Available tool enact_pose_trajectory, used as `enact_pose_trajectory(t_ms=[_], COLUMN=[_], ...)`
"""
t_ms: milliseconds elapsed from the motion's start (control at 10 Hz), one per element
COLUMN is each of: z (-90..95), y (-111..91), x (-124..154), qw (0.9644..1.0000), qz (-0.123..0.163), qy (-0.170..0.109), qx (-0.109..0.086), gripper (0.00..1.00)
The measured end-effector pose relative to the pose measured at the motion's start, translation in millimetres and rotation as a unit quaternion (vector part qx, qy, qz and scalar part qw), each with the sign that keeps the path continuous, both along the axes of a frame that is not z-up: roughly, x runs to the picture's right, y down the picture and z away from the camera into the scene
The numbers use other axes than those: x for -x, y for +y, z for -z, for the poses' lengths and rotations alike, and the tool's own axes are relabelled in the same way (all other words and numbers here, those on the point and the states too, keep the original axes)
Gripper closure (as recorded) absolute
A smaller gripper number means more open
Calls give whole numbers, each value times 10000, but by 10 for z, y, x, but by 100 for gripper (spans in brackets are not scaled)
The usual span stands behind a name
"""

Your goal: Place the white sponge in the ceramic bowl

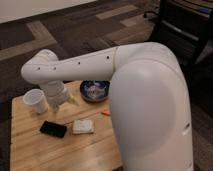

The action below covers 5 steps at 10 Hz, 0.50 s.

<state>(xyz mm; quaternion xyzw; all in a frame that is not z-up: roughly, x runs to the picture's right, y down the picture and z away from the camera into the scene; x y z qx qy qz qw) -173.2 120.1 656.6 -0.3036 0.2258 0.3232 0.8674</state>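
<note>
Gripper (65,102), fingers apart and empty, hangs between cup (35,100) and bowl (95,91); sponge (82,126) lies below it, nearer the camera, long axis across the view.

The gripper (64,103) hangs well above the table (30,145), between the white cup (35,100) and the ceramic bowl (94,90). It is half masked by its own wrist, and its blurred fingertips seem parted and empty. The bulky arm (145,100) hides the bowl's right rim, most of an orange object (105,113) and the table's right side. The picture's lower edge cuts off the table's front.
</note>
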Motion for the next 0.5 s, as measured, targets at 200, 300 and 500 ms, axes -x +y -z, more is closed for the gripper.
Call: enact_pose_trajectory(t_ms=[200, 300, 500], z=[45, 44, 47], y=[8, 6, 9], x=[-70, -69, -61], qw=[9996, 9996, 9996], qz=[277, 279, 285], qy=[-81, -82, -89], qx=[6, 1, 1], gripper=[35, 35, 35])
